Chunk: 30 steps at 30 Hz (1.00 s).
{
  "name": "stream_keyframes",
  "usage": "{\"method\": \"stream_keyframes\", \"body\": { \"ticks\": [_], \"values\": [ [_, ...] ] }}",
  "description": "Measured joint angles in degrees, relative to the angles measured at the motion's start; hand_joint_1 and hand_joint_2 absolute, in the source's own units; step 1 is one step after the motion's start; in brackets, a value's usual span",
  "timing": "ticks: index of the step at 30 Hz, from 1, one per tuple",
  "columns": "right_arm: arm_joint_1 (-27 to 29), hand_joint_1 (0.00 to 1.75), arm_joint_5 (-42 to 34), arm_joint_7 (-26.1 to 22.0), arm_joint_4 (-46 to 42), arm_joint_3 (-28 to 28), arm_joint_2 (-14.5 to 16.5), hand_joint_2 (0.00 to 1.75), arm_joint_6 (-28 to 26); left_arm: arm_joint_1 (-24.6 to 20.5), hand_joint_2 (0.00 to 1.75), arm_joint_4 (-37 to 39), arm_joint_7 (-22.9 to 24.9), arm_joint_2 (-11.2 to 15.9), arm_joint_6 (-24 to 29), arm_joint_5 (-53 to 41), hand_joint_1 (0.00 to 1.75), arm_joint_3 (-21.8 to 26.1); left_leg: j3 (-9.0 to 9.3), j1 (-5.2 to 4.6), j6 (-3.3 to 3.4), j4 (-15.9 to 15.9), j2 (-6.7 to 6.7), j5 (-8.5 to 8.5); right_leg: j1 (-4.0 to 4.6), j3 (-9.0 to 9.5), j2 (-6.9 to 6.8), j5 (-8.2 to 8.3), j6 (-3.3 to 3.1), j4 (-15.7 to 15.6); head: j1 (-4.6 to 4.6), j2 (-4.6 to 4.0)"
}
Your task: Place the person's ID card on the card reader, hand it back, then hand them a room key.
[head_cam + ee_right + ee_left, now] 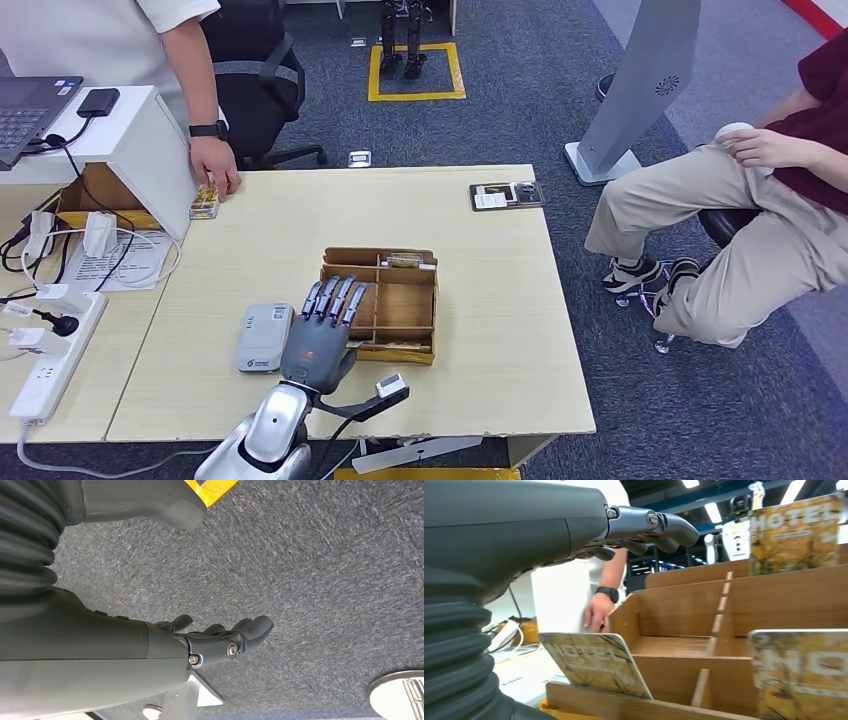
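Card reader (264, 338) left of wooden box (403, 312) — ID card (507, 195) at table's (500, 330) far edge.

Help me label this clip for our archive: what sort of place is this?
Probably a mock hotel check-in desk in a lab or office: a wooden tray of cards printed HOTEL, a grey card reader, and a standing kiosk on carpet.

Standing person in white shirt (95, 35) cut off at top edge, yellow HOTEL-printed key card (804, 672) blurred, cropped at pic's edge, text on small dark tray (507, 195) too small to read
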Motion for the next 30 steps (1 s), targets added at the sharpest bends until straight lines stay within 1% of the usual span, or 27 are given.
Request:
{"method": "stream_keyframes", "body": {
  "ticks": [18,24,25,28,29,30],
  "values": [
    [0.04,0.0,0.08,0.0,0.0,0.0,0.0,1.75,0.0,0.53,1.75,0.0,0.24,-0.02,0.66,-0.04,0.0,1.51,-0.01,0.0,0.0,0.0,0.0,0.0,0.0,0.0,0.0,0.0,0.0,0.0,0.0,0.0],
    [0.04,0.0,0.19,0.0,-0.03,-0.02,0.0,1.75,0.0,1.16,1.75,-0.55,-0.04,0.0,1.53,-0.04,0.0,2.73,-0.01,0.0,0.0,0.0,0.0,0.0,0.0,0.0,0.0,0.0,0.0,0.0,-0.01,0.0],
    [0.04,0.0,0.24,-0.01,-0.03,-0.02,0.0,1.75,0.0,1.31,1.75,-0.8,-0.23,0.01,1.77,-0.04,0.05,2.97,-0.01,0.0,0.0,0.0,0.0,0.0,0.0,0.0,0.0,0.0,0.0,0.0,-0.01,0.0],
    [0.04,0.0,0.37,-0.04,-0.06,-0.02,0.0,1.75,0.0,1.73,1.75,-1.5,-0.97,0.03,2.49,-0.04,1.36,3.53,-0.01,0.0,0.0,0.0,0.0,0.0,0.0,0.0,0.0,0.0,0.0,0.0,-0.01,0.0],
    [0.04,0.0,0.41,-0.07,-0.07,-0.02,0.0,1.75,0.0,1.85,1.75,-1.68,-1.37,0.06,2.74,-0.03,1.74,3.62,-0.01,0.0,0.0,0.0,0.0,0.0,0.0,0.0,-0.01,0.0,0.0,0.0,0.0,0.0],
    [0.03,0.0,0.45,-0.1,-0.07,-0.02,0.0,1.75,0.0,1.96,1.75,-1.84,-1.93,0.08,3.06,0.03,1.75,3.68,-0.02,0.0,0.0,0.0,0.0,0.0,0.0,0.0,-0.01,0.0,0.0,0.0,0.0,0.0]
  ]
}}
